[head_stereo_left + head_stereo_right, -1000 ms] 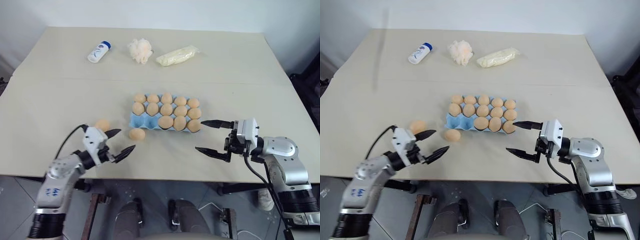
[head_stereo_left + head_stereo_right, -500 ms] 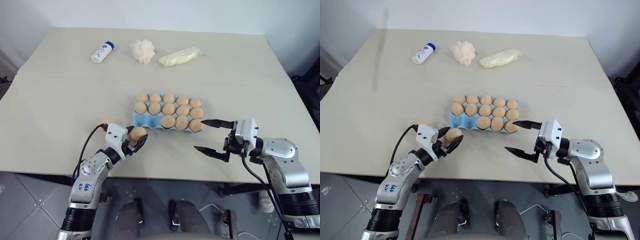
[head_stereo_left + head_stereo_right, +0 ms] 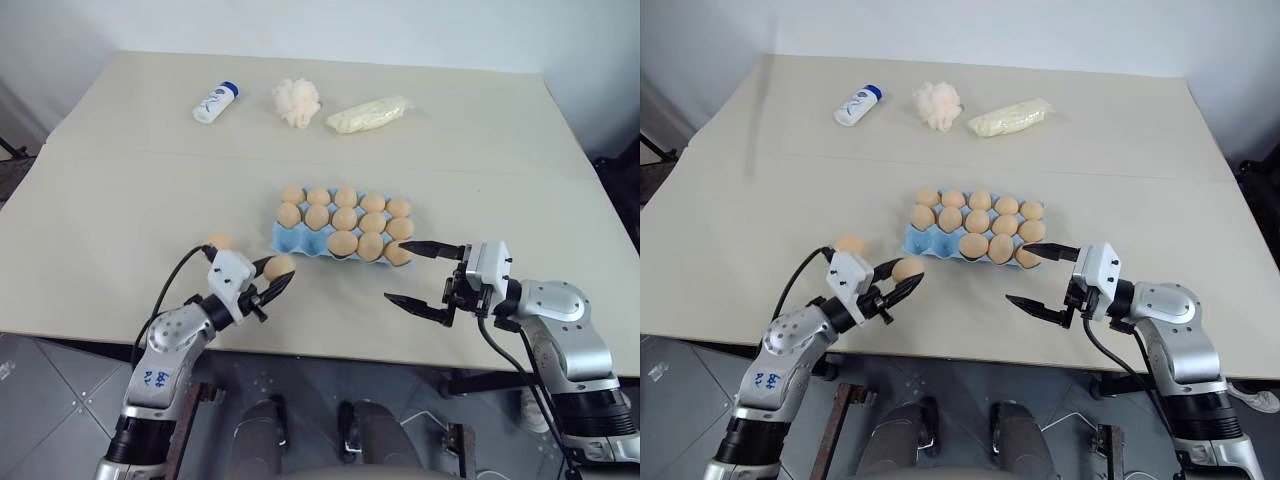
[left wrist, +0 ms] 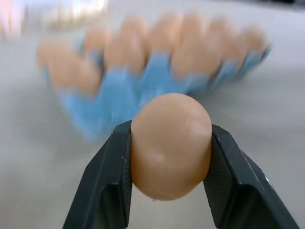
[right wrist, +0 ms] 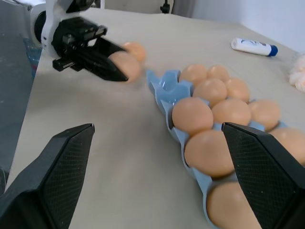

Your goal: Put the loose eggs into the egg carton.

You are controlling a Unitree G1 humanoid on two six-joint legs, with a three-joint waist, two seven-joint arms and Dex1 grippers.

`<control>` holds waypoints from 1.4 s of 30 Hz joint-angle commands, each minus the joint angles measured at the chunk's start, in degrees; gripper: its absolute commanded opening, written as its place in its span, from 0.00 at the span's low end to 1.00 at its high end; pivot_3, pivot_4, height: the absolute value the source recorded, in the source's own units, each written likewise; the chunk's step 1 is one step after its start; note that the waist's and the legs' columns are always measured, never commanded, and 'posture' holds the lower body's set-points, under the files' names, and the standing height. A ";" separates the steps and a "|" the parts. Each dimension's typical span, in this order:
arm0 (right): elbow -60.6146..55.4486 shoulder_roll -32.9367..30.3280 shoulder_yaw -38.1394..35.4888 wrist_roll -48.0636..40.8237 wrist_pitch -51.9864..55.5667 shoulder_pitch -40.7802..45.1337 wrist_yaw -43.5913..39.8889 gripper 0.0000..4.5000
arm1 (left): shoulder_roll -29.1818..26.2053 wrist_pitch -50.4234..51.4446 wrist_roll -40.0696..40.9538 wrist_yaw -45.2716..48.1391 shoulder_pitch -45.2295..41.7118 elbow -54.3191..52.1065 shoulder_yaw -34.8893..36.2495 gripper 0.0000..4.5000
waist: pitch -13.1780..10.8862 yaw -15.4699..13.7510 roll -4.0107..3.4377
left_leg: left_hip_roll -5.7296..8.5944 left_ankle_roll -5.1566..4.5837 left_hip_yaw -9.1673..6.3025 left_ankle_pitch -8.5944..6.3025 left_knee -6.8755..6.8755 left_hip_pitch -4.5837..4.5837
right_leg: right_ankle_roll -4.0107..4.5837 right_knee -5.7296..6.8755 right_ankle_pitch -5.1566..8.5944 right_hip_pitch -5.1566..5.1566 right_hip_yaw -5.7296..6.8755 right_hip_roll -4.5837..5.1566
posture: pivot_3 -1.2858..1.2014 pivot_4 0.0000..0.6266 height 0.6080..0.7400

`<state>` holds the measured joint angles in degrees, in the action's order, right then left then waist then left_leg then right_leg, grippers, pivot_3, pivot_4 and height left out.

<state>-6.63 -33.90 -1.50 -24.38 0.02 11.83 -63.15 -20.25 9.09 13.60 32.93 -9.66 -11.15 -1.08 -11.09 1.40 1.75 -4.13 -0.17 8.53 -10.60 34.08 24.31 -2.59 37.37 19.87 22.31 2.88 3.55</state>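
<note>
Left hand (image 3: 272, 283) clamps a loose egg (image 4: 170, 145), long axis upright, beside the egg carton (image 3: 290, 238)

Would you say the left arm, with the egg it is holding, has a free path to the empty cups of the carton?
Probably yes. The left gripper, shut on an egg, sits just beside the carton, whose empty near-left cups face it with bare table between.

Silver arms, black-fingered hands (image 3: 268, 290), black cables.
</note>
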 commanded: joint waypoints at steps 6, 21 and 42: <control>-3.76 0.33 -0.29 0.00 -0.18 -1.71 2.32 1.00 | 3.29 0.04 -1.48 -0.22 -9.10 6.07 -3.14 0.36 | 0.00 0.21 0.00 | 0.00 -0.24 0.01 0.15 -0.01 0.01 | -0.03 0.03 0.00 0.03 0.02 -0.07 | 0.52 0.24 1.00; -5.62 0.84 -0.78 -0.86 -0.51 -2.78 4.93 1.00 | -1.60 -3.77 4.75 7.42 -2.60 0.99 2.52 0.84 | 0.00 0.42 0.00 | -0.07 -0.17 0.03 0.19 -0.05 0.00 | -0.02 0.09 0.02 0.07 0.00 -0.17 | 0.52 0.24 1.00; 2.22 3.80 2.56 -0.65 -2.30 4.29 -1.56 1.00 | -7.37 -7.34 12.32 3.89 24.41 4.80 34.53 1.00 | 0.00 0.31 0.01 | -0.08 0.14 -0.05 -0.10 -0.36 0.01 | 0.45 -0.40 0.24 0.14 0.09 -0.02 | 0.52 0.24 1.00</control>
<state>-3.96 -30.42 1.63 -24.15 -1.27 15.69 -64.22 -27.55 2.99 24.91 36.92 14.37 -5.76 32.67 -11.09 1.71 1.76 -4.21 -0.03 8.47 -10.71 33.72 24.32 -1.78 36.91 20.30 22.46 2.96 3.53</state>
